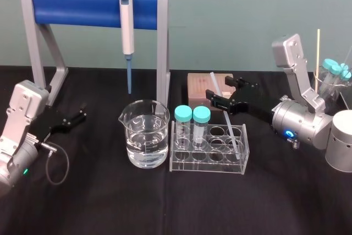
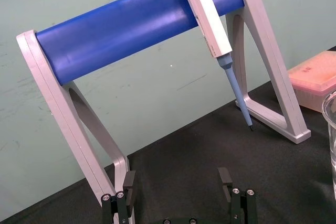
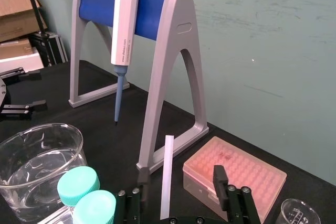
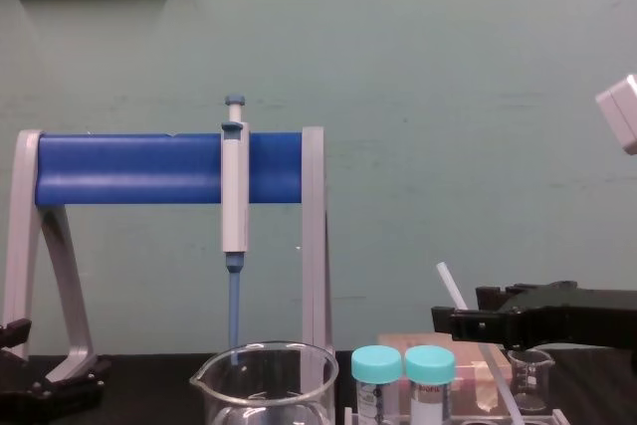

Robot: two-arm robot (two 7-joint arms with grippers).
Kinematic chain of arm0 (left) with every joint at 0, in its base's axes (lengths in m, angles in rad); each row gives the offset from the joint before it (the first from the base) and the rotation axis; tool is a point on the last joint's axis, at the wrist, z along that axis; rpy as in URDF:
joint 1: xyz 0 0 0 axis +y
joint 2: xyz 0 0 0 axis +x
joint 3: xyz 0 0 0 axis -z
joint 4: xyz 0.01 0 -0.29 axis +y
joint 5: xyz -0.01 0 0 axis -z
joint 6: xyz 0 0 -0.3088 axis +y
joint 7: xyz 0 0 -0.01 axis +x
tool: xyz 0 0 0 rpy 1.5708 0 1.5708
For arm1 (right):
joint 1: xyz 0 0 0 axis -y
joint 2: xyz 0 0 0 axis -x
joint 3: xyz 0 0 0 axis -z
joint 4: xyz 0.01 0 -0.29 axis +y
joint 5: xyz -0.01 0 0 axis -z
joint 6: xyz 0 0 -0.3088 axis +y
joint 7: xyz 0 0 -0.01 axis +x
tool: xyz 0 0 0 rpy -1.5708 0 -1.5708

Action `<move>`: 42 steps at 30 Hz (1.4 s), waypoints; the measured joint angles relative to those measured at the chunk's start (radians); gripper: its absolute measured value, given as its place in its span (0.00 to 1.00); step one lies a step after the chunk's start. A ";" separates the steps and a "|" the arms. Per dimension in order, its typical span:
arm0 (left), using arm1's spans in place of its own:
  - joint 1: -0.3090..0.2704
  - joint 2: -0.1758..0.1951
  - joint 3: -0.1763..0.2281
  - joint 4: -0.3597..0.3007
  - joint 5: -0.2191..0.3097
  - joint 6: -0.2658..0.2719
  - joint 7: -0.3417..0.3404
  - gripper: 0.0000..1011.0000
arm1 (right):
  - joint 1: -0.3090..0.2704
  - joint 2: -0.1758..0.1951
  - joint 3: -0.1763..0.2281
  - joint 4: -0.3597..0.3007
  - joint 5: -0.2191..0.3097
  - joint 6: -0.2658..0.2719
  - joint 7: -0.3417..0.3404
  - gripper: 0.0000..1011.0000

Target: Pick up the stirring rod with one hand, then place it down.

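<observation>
**Right gripper (image 3: 178, 186) at the stirring rod (image 3: 167, 177).** The fingers are spread wide. The rod stands in the gap between them, nearer one finger, and as far as we can see touches neither. Its lower end sits in the clear rack (image 1: 209, 167) below the fingers, beside two capped vials (image 1: 201, 116). We judge two risks:

- **Off-centre closing:** the nearer finger would push the leaning rod before the other meets it, so the rod could pivot or slip free.
- **Lifting off the rod's line:** this could lever the rack or knock the vials.

The left gripper (image 1: 80, 115), also wide open, is parked well apart.
</observation>
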 joint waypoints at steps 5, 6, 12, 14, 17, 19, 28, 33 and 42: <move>0.000 0.000 0.000 0.000 0.000 0.000 0.000 0.99 | 0.000 0.000 0.000 0.001 0.000 0.000 0.000 0.62; 0.000 0.000 0.000 0.000 0.000 0.000 0.000 0.99 | 0.000 0.000 0.000 0.001 0.001 0.000 0.000 0.60; 0.000 0.000 0.000 0.000 0.000 0.000 0.000 0.99 | 0.000 0.000 0.000 0.001 0.001 0.000 0.000 0.39; 0.000 0.000 0.000 0.000 0.000 0.000 0.000 0.99 | 0.000 0.000 0.000 0.001 0.001 0.000 0.000 0.36; 0.000 0.000 0.000 0.000 0.000 0.000 0.000 0.99 | 0.000 0.000 0.000 0.001 0.001 0.000 0.000 0.25; 0.000 0.000 0.000 0.000 0.000 0.000 0.000 0.99 | 0.000 0.000 0.000 0.001 0.001 0.000 0.000 0.20; 0.000 0.000 0.000 0.000 0.000 0.000 0.000 0.99 | 0.000 0.000 0.000 0.001 0.001 0.000 0.000 0.08; 0.000 0.000 0.000 0.000 0.000 0.000 0.000 0.99 | 0.000 0.000 0.000 0.001 0.001 0.000 0.000 0.08; 0.000 0.000 0.000 0.000 0.000 0.000 0.000 0.99 | -0.039 -0.021 0.038 -0.014 0.020 -0.108 -0.016 0.08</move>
